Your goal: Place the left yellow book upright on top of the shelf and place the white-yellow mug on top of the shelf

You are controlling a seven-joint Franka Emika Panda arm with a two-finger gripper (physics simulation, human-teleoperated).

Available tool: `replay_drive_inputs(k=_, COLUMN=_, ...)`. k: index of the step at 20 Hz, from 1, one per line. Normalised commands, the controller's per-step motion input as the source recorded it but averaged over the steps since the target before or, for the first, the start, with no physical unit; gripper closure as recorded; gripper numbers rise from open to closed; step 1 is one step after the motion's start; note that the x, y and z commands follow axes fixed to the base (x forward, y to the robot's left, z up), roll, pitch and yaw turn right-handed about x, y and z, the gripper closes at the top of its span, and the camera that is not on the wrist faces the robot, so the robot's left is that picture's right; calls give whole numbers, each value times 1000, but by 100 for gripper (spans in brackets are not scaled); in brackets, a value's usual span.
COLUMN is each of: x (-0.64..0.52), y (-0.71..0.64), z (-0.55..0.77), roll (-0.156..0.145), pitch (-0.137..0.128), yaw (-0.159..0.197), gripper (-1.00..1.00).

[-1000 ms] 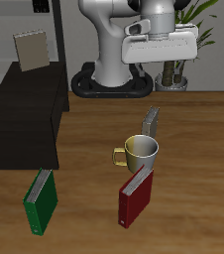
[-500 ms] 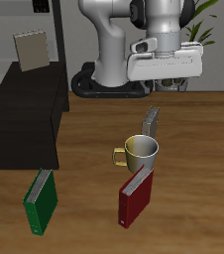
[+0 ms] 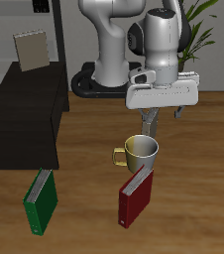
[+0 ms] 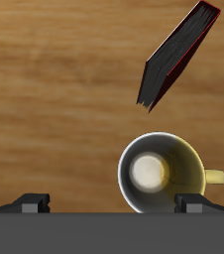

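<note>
Change since earlier: lower than a second ago, the gripper (image 3: 156, 117) has come down from well above the table to hang just behind the mug (image 3: 140, 152), and it now covers most of the yellow book that stood visible there before.

Exterior view, step in hand: likely the approach to the mug; of the right yellow book (image 3: 150, 126) only a sliver shows under the gripper body, standing just behind the mug.
Exterior view, arm pose: the arm reaches forward from its base and the wrist points straight down over that spot.
Exterior view, tool state: the fingers show below the gripper body, wide apart.
Exterior view, task things: the mug sits on the wooden table (image 3: 84, 198) with a red book (image 3: 137, 194) leaning just in front of it; the black shelf (image 3: 25, 119) stands well apart to one side, a second yellow book (image 3: 30, 48) upright on its top; a green book (image 3: 41, 199) lies near the front edge.

Wrist view, tool state: both fingertips (image 4: 30, 203) show wide apart, holding nothing.
Wrist view, what is seen: the mug (image 4: 164, 175) lies between the fingertips, and the red book (image 4: 178, 55) lies beyond it. The yellow book is not visible.
Wrist view, next move: probably centre the jaws on the mug before closing.
</note>
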Motion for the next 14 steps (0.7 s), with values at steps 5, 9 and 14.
replay_drive_inputs(k=5, x=4, y=53, z=-452, roll=8, pitch=61, yaw=10, gripper=-100)
replay_drive_inputs(k=9, x=69, y=22, z=-350, roll=-6, pitch=79, yaw=-3, gripper=-100)
replay_drive_inputs(k=14, x=55, y=2, z=-202, roll=2, pitch=38, yaw=17, gripper=-100)
